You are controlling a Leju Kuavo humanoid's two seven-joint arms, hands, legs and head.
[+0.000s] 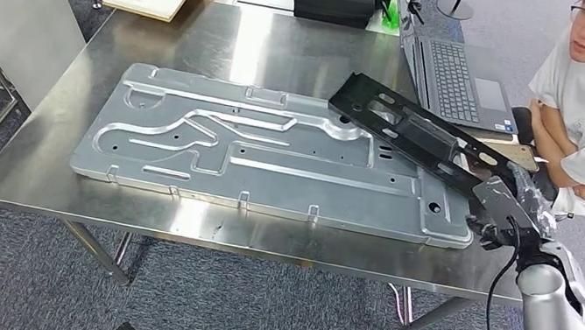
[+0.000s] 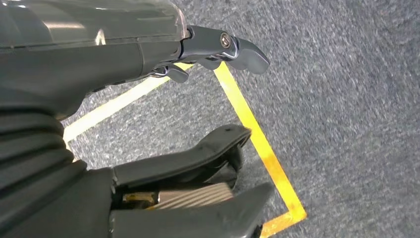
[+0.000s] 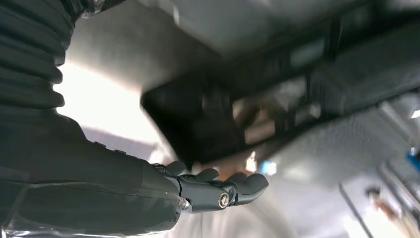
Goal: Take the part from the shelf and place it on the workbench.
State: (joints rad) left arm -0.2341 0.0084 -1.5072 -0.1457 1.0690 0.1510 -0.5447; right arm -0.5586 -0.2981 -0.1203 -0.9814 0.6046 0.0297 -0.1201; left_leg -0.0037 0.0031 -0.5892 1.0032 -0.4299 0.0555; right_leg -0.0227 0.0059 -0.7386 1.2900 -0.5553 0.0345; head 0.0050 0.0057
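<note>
I have the long black part [image 1: 418, 136] at my open right hand [image 1: 507, 212], tilting over the steel workbench [image 1: 199, 226]; my left hand [image 2: 208, 99] is hanging empty, fingers apart.

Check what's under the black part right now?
Under the black part: the silver panel's right corner and bare workbench. The right hand is open at its near end; contact underneath is hidden.

Blurred black part [image 3: 277, 94] sits above the right hand's fingers [image 3: 247, 183].
</note>
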